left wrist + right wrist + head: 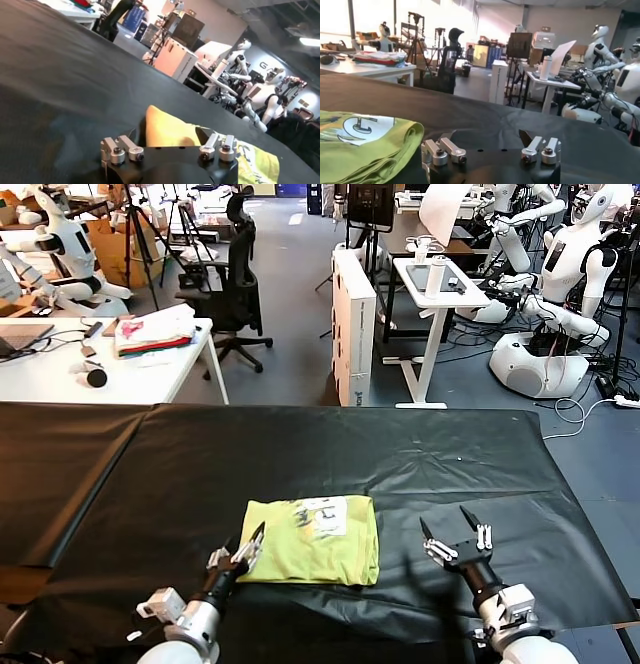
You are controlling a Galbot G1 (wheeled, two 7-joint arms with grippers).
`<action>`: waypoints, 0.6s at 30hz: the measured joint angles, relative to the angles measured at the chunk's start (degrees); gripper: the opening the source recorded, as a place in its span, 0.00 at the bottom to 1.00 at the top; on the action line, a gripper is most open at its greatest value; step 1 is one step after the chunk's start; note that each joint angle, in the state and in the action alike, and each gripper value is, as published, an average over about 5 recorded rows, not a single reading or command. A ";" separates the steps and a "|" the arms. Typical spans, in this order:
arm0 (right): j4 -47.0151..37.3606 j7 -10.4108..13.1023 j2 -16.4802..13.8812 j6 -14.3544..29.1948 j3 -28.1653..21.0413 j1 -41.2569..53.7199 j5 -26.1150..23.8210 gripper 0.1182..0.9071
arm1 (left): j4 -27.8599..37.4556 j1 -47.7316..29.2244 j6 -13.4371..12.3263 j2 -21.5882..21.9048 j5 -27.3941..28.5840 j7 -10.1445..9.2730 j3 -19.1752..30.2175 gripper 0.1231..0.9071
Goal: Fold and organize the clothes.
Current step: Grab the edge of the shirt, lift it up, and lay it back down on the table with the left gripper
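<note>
Lime T-shirt (315, 539) folded into a rough square, flat on black table cover (200, 464), white graphic up near far edge. Left gripper (242, 549) at shirt's near-left corner, fingers apart, tips at or just over fabric edge; contact not clear. Right gripper (455, 529) on bare cover to the right, apart from shirt, fingers spread, nothing btwn them. Beyond table: white desk (60, 374) w/ white-and-pink pile (155, 331), black office chair (232, 284), white robots (550, 294) far right.

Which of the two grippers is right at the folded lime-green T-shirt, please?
The left gripper, at the folded lime-green cotton T-shirt's near left corner. The right gripper hovers apart over bare black table cover.
</note>
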 joint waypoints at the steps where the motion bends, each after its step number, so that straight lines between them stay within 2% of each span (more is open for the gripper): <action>1: -0.03 0.00 0.00 0.00 -0.02 0.02 -0.02 1.00 | -0.01 0.06 -0.01 -0.04 -0.04 0.05 0.00 0.68; 7: -0.29 -0.03 0.01 0.00 -0.17 0.24 -0.23 1.00 | -0.17 0.42 -0.12 -0.31 -0.10 0.59 -0.01 0.30; 10: -0.43 -0.04 0.05 0.00 -0.32 0.36 -0.44 1.00 | -0.47 0.51 -0.07 -0.41 -0.36 0.79 -0.01 0.15; 13: -0.58 -0.04 0.11 0.02 -0.43 0.48 -0.68 1.00 | -0.95 0.60 0.25 -0.41 -1.13 0.80 -0.01 0.09; 18: -0.85 0.02 0.29 0.13 -0.52 0.73 -1.17 1.00 | -1.85 0.48 0.70 -0.03 -1.53 0.36 -0.39 0.08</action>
